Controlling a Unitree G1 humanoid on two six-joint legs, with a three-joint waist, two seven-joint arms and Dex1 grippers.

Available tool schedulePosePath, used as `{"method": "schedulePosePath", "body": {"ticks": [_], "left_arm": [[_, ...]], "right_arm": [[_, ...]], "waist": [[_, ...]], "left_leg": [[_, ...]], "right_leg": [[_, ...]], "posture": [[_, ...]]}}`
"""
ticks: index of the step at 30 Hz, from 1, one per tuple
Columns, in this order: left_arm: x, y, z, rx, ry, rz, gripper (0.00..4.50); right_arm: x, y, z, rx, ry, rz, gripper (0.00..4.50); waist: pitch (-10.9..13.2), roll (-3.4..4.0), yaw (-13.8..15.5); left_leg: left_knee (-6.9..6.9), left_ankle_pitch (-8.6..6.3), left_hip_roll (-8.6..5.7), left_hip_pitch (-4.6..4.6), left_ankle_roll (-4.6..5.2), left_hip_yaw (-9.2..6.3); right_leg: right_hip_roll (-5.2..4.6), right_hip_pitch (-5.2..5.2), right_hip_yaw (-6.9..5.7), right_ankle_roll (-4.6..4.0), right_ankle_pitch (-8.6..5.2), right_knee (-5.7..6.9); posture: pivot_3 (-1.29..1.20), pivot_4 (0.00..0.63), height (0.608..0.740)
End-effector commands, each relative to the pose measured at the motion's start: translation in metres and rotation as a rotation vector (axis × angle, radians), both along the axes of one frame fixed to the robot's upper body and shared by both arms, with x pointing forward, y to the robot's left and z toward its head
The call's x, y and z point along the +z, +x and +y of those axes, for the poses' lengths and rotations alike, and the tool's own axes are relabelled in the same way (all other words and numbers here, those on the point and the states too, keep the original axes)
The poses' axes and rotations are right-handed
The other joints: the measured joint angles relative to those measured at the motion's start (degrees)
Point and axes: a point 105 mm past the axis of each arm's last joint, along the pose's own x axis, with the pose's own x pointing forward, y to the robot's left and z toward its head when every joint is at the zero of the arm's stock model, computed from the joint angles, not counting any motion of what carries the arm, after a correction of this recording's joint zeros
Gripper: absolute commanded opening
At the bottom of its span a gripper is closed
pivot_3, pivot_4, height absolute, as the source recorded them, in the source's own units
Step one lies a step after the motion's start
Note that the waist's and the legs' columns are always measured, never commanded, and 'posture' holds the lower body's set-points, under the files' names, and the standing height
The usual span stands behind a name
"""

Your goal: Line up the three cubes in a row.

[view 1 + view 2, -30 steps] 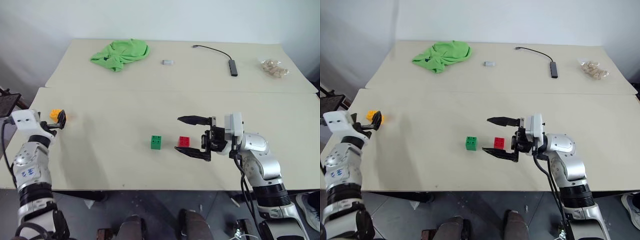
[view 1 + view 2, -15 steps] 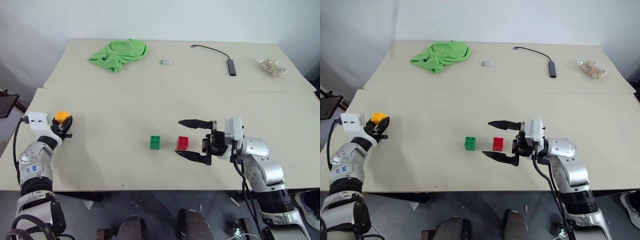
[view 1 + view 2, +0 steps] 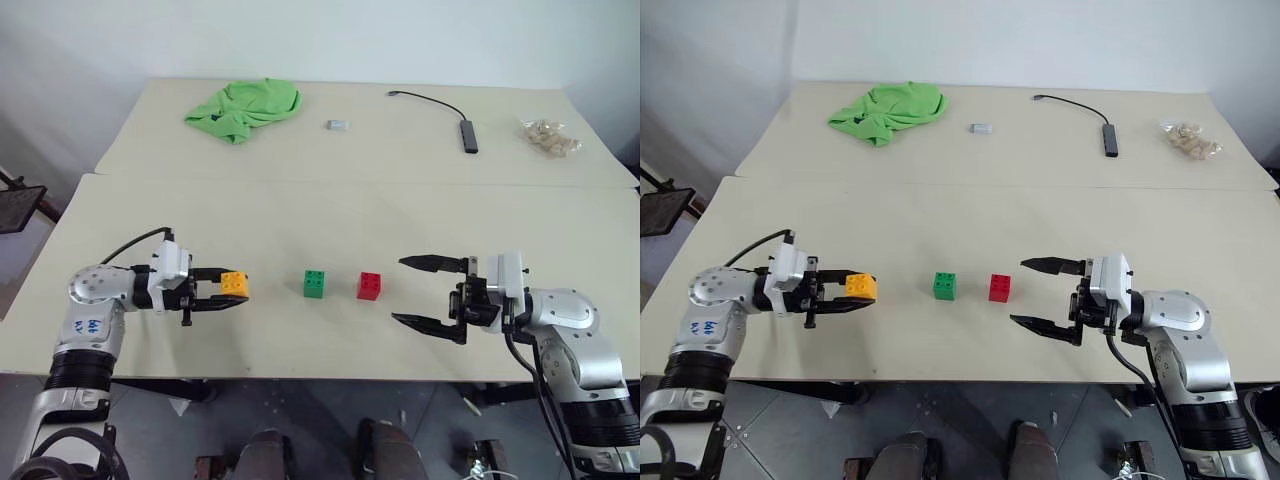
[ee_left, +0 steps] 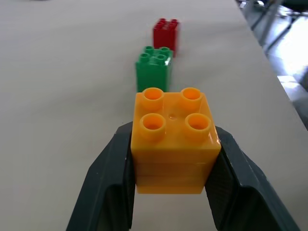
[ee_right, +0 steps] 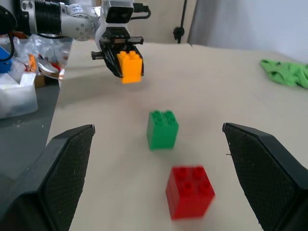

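On your left, the left gripper (image 3: pixel 232 292) is clamped on the orange-yellow cube (image 3: pixel 235 283), carried just above the table (image 3: pixel 300 210) and pointing along the line toward the green cube (image 3: pixel 315 284) and the red cube (image 3: pixel 369 286), which sit near each other at mid-table. Farther right, the right gripper (image 3: pixel 428 293) hangs with its jaws spread wide and nothing between them, just beside the red cube. Your risk lies in the set-down: release too high and the cube may tumble off line, or push in too far and it will knock the green one askew. You can judge that the gripped cube is clear of the table.
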Motion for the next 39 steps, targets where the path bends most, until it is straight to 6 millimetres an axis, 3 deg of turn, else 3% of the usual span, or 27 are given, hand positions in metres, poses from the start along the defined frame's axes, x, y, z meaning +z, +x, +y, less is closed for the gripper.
{"method": "schedulePosePath", "body": {"ticks": [1, 10, 16, 23, 25, 29, 34, 39], "left_arm": [[0.003, 0.008, -0.004, -0.070, 0.042, -0.014, 1.52], [-0.013, 0.020, -0.041, -0.195, 0.082, 0.036, 1.52], [-0.021, 0.024, -0.044, -0.181, 0.109, 0.081, 1.52], [-0.013, 0.023, -0.026, -0.127, 0.092, 0.065, 3.71], [-0.001, 0.022, -0.016, -0.095, 0.048, 0.027, 4.35], [0.022, 0.016, 0.006, 0.010, -0.001, -0.027, 4.44], [0.038, 0.003, 0.031, 0.132, 0.120, -0.188, 4.44], [0.048, -0.003, 0.039, 0.178, 0.104, -0.182, 4.44]], "right_arm": [[0.014, -0.013, -0.001, -0.002, -0.001, -0.044, 4.50], [0.010, -0.033, -0.003, -0.089, -0.005, -0.019, 4.50], [0.008, -0.040, -0.003, -0.119, -0.006, -0.014, 4.50], [0.004, -0.037, -0.004, -0.125, -0.002, -0.012, 4.50], [0.006, -0.033, -0.007, -0.112, -0.010, -0.013, 4.50], [0.015, -0.025, -0.013, -0.057, -0.067, 0.003, 4.50], [0.031, -0.016, -0.019, 0.020, -0.195, 0.021, 4.50], [0.027, -0.003, -0.021, 0.020, -0.214, 0.000, 4.50]], "waist": [[0.00, 0.00, 0.05], [0.00, -0.02, 0.12], [0.00, -0.02, 0.15], [0.00, -0.02, -0.02], [0.00, -0.02, -0.07], [0.00, -0.02, -0.15], [0.01, 0.00, 0.05], [0.01, -0.01, 0.57]], "left_leg": [[0.01, 0.00, 0.00, -0.02, 0.00, 0.00], [0.05, -0.03, -0.02, -0.04, 0.05, 0.00], [0.08, -0.03, -0.02, -0.04, 0.06, -0.01], [0.06, -0.03, -0.01, -0.04, 0.07, -0.02], [0.06, -0.03, -0.01, -0.04, 0.07, -0.02], [0.09, -0.03, 0.02, -0.03, 0.07, -0.03], [0.12, -0.03, 0.04, -0.02, 0.07, -0.11], [0.12, -0.03, 0.03, -0.04, 0.07, -0.11]], "right_leg": [[0.00, 0.00, 0.00, 0.00, 0.00, -0.02], [0.00, 0.03, 0.01, 0.03, 0.02, -0.07], [-0.01, 0.04, 0.02, 0.03, 0.02, -0.08], [-0.01, 0.03, 0.02, 0.03, 0.02, -0.07], [-0.01, 0.03, 0.02, 0.03, 0.02, -0.07], [-0.01, 0.03, 0.06, 0.03, 0.02, -0.05], [-0.01, 0.05, 0.03, 0.03, 0.02, -0.02], [-0.01, 0.07, 0.02, 0.02, 0.01, -0.06]], "posture": [[0.00, 0.150, 0.740], [0.00, 0.150, 0.740], [0.00, 0.150, 0.740], [0.00, 0.150, 0.740], [0.00, 0.150, 0.740], [0.00, 0.150, 0.740], [0.00, 0.150, 0.740], [0.00, 0.150, 0.740]]}}
